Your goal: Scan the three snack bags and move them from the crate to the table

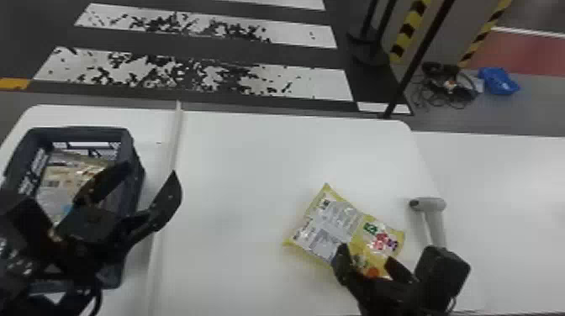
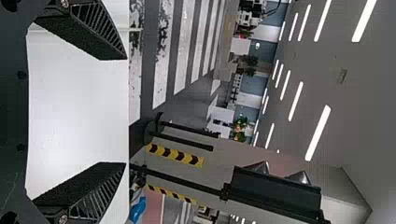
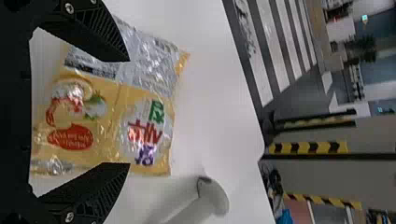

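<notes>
Looking at one yellow snack bag (image 1: 332,222) lying flat on the table (image 1: 235,168), pale printed panel up, probably to keep the code easy to reach with a beam. Got more packaging (image 1: 56,176) in the crate (image 1: 136,168) (can't count bags in there, annoyingly). See the right gripper (image 1: 365,254) spread wide over the bag's near side, gripping nothing; can't tell about contact. Note the scanner (image 1: 437,206) just beyond, on the same table, handle pointing back towards that arm, presumably for an easy grab. Also see the left gripper (image 1: 149,172) gaping and empty, one finger over the crate, the other out past its rim, maybe ready for the next pick. Would guess early days, with this bag in hand as the current job. Should keep any squeeze gentle: likely to crumple that thin, slippery film and hide the code.
</notes>
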{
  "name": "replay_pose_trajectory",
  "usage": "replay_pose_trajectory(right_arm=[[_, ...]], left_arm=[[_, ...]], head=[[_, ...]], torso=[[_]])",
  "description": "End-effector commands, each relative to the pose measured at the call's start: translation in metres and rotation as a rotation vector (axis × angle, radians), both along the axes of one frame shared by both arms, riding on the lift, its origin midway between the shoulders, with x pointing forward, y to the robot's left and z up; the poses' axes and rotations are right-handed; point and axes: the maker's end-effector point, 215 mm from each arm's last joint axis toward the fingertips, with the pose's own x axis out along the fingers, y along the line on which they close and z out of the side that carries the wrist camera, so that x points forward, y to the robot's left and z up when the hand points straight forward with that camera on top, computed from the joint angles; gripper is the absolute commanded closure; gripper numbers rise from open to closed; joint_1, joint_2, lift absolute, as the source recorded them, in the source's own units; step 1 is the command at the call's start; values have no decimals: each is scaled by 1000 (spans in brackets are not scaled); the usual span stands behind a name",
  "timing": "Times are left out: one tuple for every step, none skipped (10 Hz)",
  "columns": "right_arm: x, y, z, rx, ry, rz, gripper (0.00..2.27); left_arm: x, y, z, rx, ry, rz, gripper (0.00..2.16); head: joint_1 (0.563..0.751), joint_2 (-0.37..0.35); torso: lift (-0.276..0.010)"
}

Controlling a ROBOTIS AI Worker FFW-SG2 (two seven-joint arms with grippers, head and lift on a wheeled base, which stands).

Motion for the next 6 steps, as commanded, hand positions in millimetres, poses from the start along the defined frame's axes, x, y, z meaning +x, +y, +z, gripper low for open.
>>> replay_pose_trajectory(right_arm=[[-10, 43, -21, 80, 71, 230, 87], [-17, 72, -28, 139, 102, 363, 161], [-18, 84, -32, 132, 110, 445, 434], [-13, 92, -32, 107, 90, 502, 1274], [-6, 92, -38, 58, 89, 530, 2111], [1, 94, -48, 8, 82, 562, 2240]], left_arm=[[-1, 0, -1, 1, 2, 0, 63], [-1, 0, -2, -1, 3, 1, 63], [-3, 0, -2, 1, 2, 2, 63], [-3, 0, -2, 2, 2, 2, 63], [-3, 1, -2, 4, 2, 3, 63], [-4, -1, -3, 6, 4, 0, 63]], head=[[695, -101], [695, -35], [695, 24], [695, 60], [695, 75], [695, 76]], torso=[[-62], [-62], [-62], [-62], [-62], [-62]])
